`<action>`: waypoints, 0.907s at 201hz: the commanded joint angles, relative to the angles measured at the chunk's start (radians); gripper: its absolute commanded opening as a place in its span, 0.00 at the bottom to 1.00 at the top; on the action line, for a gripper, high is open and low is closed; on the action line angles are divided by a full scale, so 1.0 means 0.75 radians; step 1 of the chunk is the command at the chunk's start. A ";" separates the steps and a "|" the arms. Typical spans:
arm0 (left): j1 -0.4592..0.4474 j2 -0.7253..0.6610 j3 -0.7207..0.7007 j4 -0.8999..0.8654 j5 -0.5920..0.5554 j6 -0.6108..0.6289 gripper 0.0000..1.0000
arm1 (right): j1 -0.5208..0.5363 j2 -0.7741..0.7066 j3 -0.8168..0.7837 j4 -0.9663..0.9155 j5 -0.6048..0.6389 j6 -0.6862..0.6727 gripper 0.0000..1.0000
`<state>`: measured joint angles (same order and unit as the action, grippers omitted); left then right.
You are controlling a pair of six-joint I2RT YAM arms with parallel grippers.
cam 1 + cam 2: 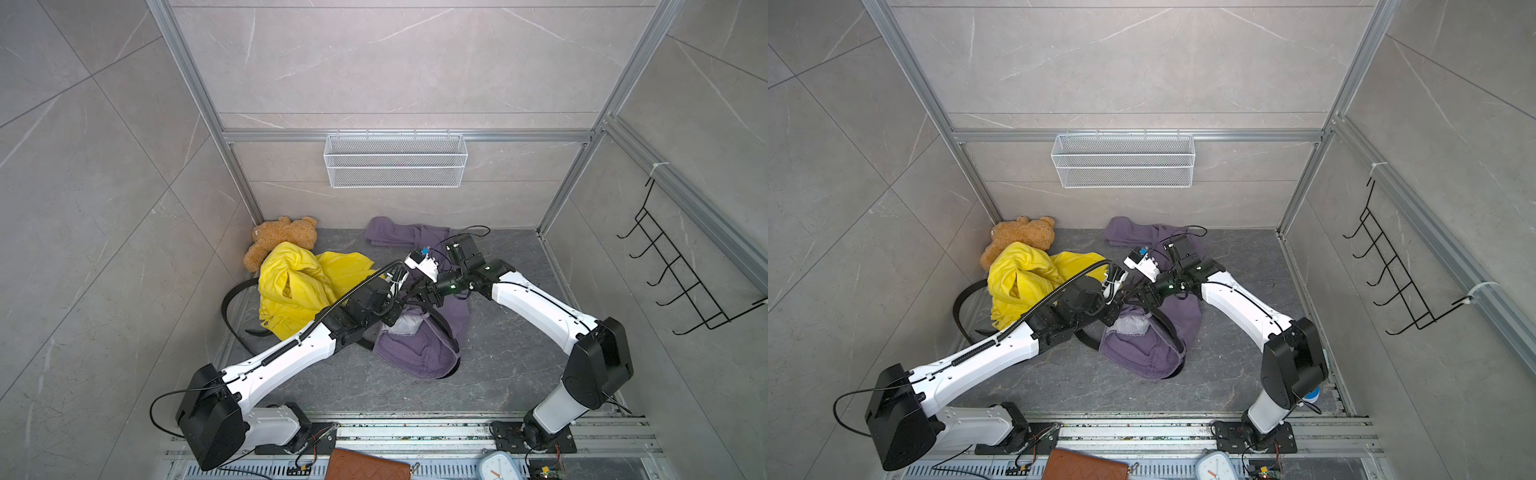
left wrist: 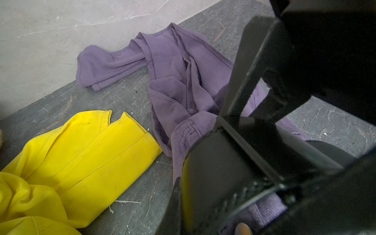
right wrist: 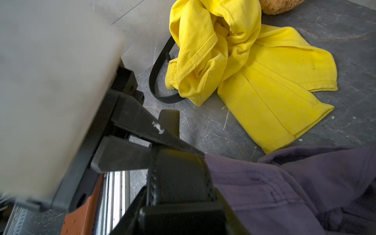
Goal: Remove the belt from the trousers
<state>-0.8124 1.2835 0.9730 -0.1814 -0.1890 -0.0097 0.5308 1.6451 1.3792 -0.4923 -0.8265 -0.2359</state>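
The purple trousers (image 1: 415, 353) (image 1: 1142, 357) lie crumpled mid-floor with a black belt (image 1: 445, 329) (image 1: 1170, 330) running round their waistband. Both grippers meet above the waistband. My left gripper (image 1: 409, 297) (image 2: 195, 203) is shut on the belt (image 2: 219, 173), which rises from its jaws as a wide stitched strap. My right gripper (image 1: 424, 291) (image 3: 183, 203) faces it from the other side. The same belt (image 3: 179, 179) fills the space between the right jaws; whether they press on it does not show. Purple waistband cloth (image 3: 274, 193) lies right beside them.
Yellow trousers (image 1: 299, 286) are heaped to the left with a second black belt (image 1: 232, 307) looping out toward the left wall. A teddy bear (image 1: 282, 241) sits in the back left corner. Wire basket (image 1: 395, 160) on the back wall, hook rack (image 1: 681, 274) on the right wall.
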 commanded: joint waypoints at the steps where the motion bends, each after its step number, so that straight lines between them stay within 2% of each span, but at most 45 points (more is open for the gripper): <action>1: -0.009 -0.076 0.006 0.088 -0.030 -0.026 0.00 | 0.000 -0.026 0.002 0.023 0.010 0.022 0.23; 61: -0.009 -0.108 -0.046 0.045 -0.077 -0.046 0.00 | -0.069 -0.073 -0.055 0.135 -0.012 0.113 0.05; 106: -0.009 -0.138 -0.099 0.028 -0.135 -0.073 0.00 | -0.115 -0.102 -0.107 0.225 0.003 0.205 0.00; 182: 0.002 -0.171 -0.154 0.025 -0.211 -0.096 0.00 | -0.195 -0.182 -0.206 0.329 0.122 0.304 0.00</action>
<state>-0.8360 1.2289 0.8852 -0.0875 -0.2150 -0.0372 0.4927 1.5639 1.2446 -0.3069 -0.8871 -0.0750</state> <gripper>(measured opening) 0.066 0.459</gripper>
